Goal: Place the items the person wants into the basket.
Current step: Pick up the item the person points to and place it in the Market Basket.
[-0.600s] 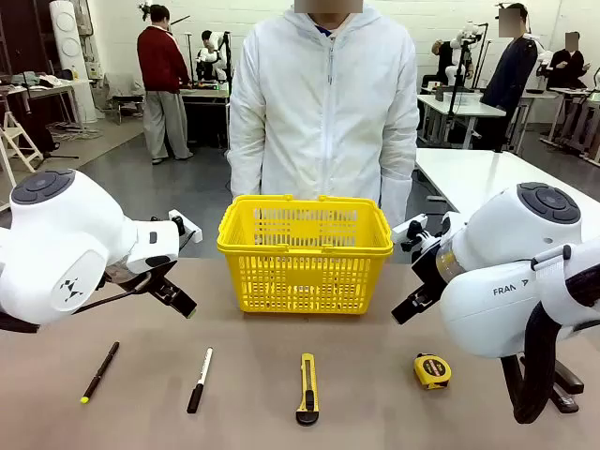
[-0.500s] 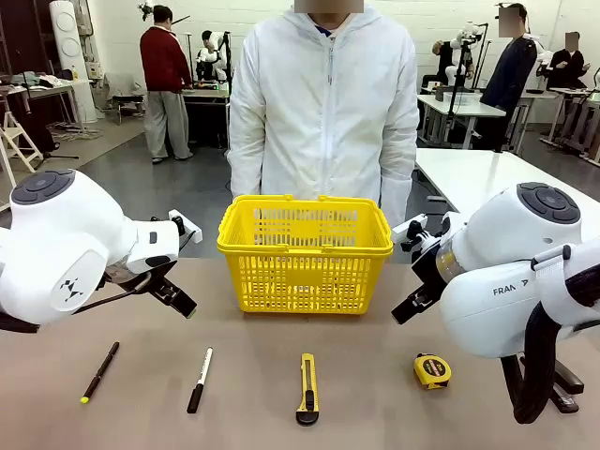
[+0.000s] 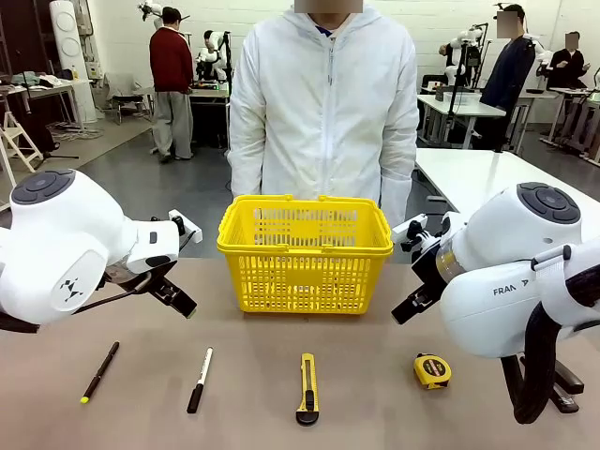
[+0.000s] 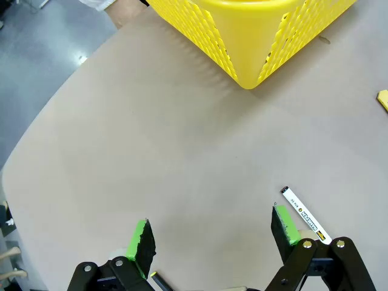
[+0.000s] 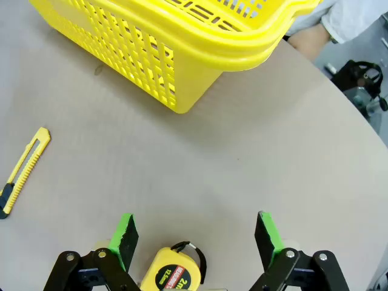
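The tape measure (image 5: 173, 276) lies under the right hand (image 5: 195, 233), between its spread fingers. The left hand (image 4: 212, 233) gapes wide too.

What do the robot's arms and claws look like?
The left arm and right arm are white and rounded, with dark grey caps; the right carries a black cable. The left claw and right claw are black with green pads.

In the left wrist view the top edge cuts off the basket (image 4: 242, 36), the right edge cuts the knife (image 4: 383, 100) down to a yellow corner, and the marker's (image 4: 301, 211) lower end goes behind a finger of the left gripper (image 4: 211, 221). In the right wrist view the bottom edge cuts the tape measure (image 5: 170, 274), and its label is too small to read. From the front, the basket hides the hands of the person (image 3: 323, 112).
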Controlling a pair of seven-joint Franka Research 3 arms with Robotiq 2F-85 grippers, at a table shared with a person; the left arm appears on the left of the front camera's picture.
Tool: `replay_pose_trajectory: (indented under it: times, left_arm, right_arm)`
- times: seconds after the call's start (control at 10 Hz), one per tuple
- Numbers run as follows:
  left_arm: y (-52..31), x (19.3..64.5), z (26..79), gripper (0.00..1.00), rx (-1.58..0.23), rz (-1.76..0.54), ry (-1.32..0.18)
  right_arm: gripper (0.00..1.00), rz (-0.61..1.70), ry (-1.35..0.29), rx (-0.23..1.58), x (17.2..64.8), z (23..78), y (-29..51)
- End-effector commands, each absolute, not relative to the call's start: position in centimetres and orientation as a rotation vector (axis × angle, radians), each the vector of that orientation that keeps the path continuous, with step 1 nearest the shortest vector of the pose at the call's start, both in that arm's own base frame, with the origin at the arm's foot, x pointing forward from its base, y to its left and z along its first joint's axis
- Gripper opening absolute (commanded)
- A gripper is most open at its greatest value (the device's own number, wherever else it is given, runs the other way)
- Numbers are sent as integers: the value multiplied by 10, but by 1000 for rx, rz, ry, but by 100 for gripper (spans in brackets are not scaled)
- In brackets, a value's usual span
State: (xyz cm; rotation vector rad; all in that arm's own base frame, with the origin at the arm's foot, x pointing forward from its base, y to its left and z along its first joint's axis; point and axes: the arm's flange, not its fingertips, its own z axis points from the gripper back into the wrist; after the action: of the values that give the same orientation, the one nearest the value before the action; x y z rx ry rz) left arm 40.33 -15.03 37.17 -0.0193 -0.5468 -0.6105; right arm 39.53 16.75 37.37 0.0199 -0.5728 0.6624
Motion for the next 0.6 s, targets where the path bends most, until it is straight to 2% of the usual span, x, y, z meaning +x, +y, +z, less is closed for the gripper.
replay_pose_trajectory:
  times: [0.0,0.5]
  left_arm:
    - [-150,403,372,100,-19,-610,-547]
    - [-150,403,372,100,-19,-611,-547]
  right_arm:
    - [100,662,-573,20,395,374,167]
    - [100,662,-573,20,395,374,167]
